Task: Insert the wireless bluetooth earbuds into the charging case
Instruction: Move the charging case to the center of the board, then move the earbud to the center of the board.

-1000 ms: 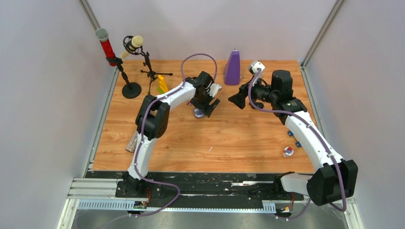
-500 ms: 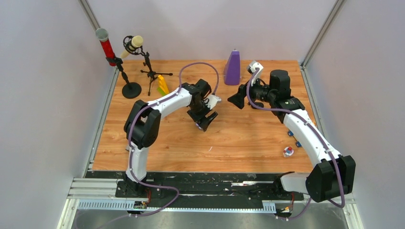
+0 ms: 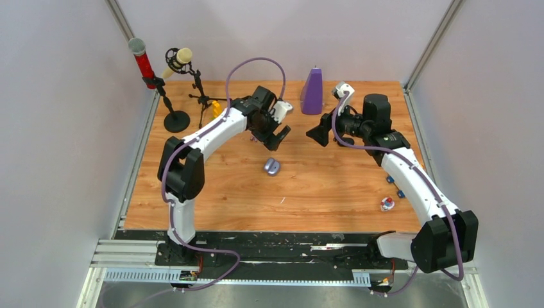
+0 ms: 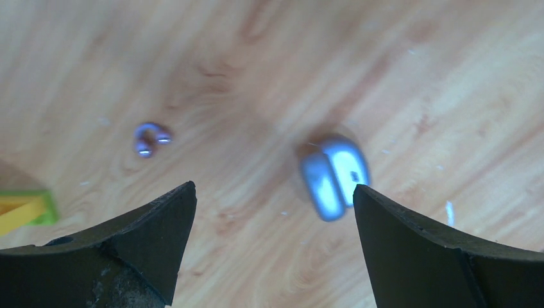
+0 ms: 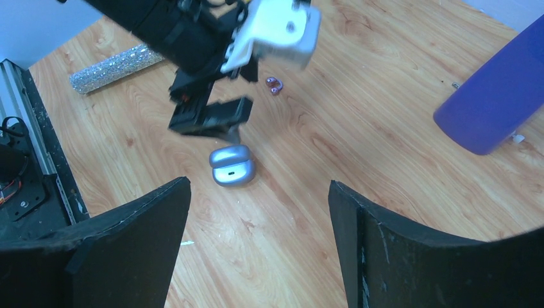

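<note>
Charging case lies on the table, clear of both claws. Just beyond it, your left gripper hangs fingers spread, empty. A pale purple earbud lies farther back, apart from the case. Your right gripper: spread wide, holding nothing.

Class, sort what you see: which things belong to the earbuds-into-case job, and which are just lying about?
Job: purple earbud, case.
Lying about: purple cone, red microphone, glitter tube, yellow block.
</note>
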Controlling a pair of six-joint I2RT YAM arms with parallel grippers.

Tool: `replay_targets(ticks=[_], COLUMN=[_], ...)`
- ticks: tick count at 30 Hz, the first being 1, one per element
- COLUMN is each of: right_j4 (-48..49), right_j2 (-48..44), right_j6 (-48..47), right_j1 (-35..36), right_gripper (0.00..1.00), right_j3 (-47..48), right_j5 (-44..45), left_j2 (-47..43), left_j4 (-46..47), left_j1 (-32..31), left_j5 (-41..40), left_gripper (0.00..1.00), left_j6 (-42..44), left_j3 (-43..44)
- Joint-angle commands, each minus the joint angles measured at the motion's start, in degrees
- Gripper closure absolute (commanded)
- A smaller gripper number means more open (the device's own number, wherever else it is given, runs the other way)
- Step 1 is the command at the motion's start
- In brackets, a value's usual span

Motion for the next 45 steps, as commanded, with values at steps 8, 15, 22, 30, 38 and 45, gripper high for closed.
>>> replay_targets(ticks=[8,15,22,30,38,45], right_j4=[1.9,1.9,1.9,2.0,2.0,2.2], right_j2=[-2.6,-2.8,-2.7,-2.2,-1.4,1.0], right_j6=[-0.3,-0.2,-0.2,0.1,0.6,1.1], right_j1=[-0.2,-0.3,-0.3,-0.4,-0.3,-0.4], right_gripper=[0.19,0.19,0.19,0.19,0.19,0.19], right_j3=[0.1,0.0,0.0,0.0,0.0,0.2], right_j5=[-1.5,-1.9,-2.2,-2.5,-3.2,-3.5], left_j2=[5.5,9.9,11.2,12.9,15.9,18.2], left_j4=[7.8,9.5,8.9,9.6,9.1,8.9], left_j1=[8.8,9.0,9.0,9.0,9.0,8.8], left_j5=[-18.2,-24.1,-24.3,-25.8,-24.5,-21.8], left_gripper=[0.0,0.0,0.0,0.0,0.01,0.01], left_j6=[3.5,5.5,7.4,7.8,6.6,5.4], left_j3=[4.6,5.5,5.1,5.0,7.8,10.5])
